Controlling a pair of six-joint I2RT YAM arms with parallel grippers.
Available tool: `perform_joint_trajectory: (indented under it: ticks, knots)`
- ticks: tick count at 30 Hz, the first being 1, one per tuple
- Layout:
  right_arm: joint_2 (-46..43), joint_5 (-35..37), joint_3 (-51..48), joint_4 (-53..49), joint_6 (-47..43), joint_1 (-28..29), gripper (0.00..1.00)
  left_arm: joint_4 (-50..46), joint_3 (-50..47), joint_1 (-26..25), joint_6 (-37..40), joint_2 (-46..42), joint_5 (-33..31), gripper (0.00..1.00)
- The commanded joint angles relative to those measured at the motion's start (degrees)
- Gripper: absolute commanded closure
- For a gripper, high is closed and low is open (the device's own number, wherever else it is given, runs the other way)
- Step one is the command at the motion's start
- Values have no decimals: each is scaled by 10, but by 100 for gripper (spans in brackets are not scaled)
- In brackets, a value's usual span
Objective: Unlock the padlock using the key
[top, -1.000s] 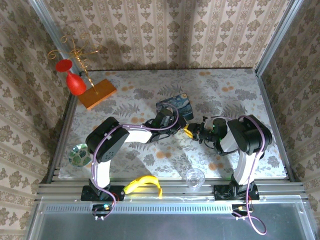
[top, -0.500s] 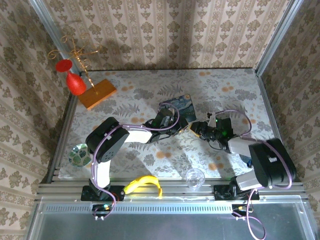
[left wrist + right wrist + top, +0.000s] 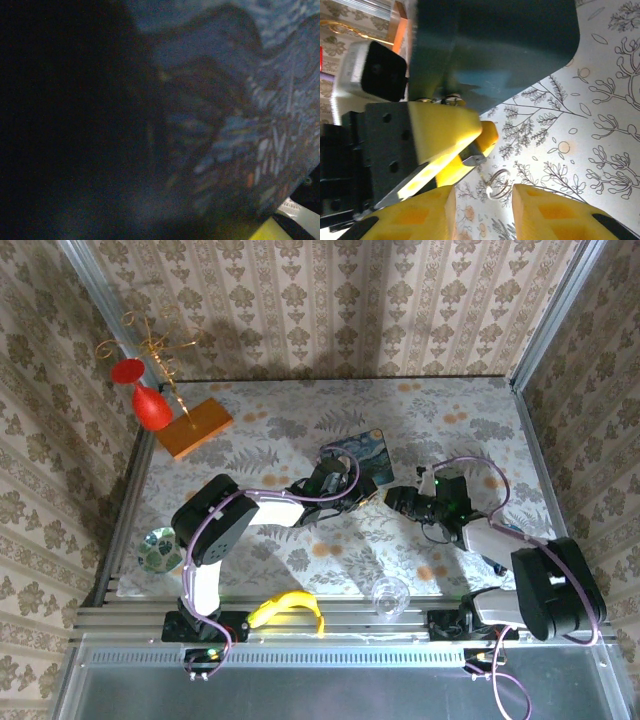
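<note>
Standing far to the left of both sets of fingers, at the back corner of the desk (image 3: 450, 420), are a red goblet (image 3: 150, 407) and a wooden block (image 3: 197, 427). A banana (image 3: 285, 608) lies at the near edge, left of the left fingers, and a clear glass (image 3: 390, 593) sits almost straight below the right ones.

At mid-desk the left fingers (image 3: 371, 498) lie low, just beside the near right corner of the blue painted tin (image 3: 352, 453). From the right wrist, the left fingers (image 3: 465, 132) are clenched on the padlock (image 3: 473, 154). It is a small grey metal body whose silvery end pokes out past their yellow tips, under the tin's edge and close above the desk.

A thin wire ring (image 3: 498, 185) lies just beyond the padlock, in front of the gap of the right fingers (image 3: 427, 215). Whether a key hangs on it I cannot tell.

The right fingers (image 3: 395, 500) stand apart, released, with nothing between their pads. They face the left fingers tip to tip, near but not touching.
</note>
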Motion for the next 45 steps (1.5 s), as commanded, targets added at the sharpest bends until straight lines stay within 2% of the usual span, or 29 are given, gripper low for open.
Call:
perform_joint_trajectory:
  ticks: [1, 20, 24, 32, 37, 39, 45]
  knots:
    - [32, -18, 10, 42, -9, 7, 67, -18, -9, -8, -20, -5, 38, 100]
    - [104, -32, 30, 102, -1, 28, 78, -13, -6, -9, -20, -3, 42, 100]
    - [118, -34, 28, 121, 7, 29, 84, -12, -6, -10, -20, -4, 43, 100]
    - [142, -37, 26, 148, 16, 33, 84, -11, -5, -11, -19, -8, 42, 100]
    - [141, -30, 21, 155, 19, 34, 100, -13, -5, -11, -18, -11, 42, 100]
    - [139, -25, 19, 159, 24, 34, 100, -10, -5, -12, -16, -12, 43, 94]
    - [155, -27, 14, 218, 63, 34, 100, -4, -10, -12, -8, -19, 41, 64]
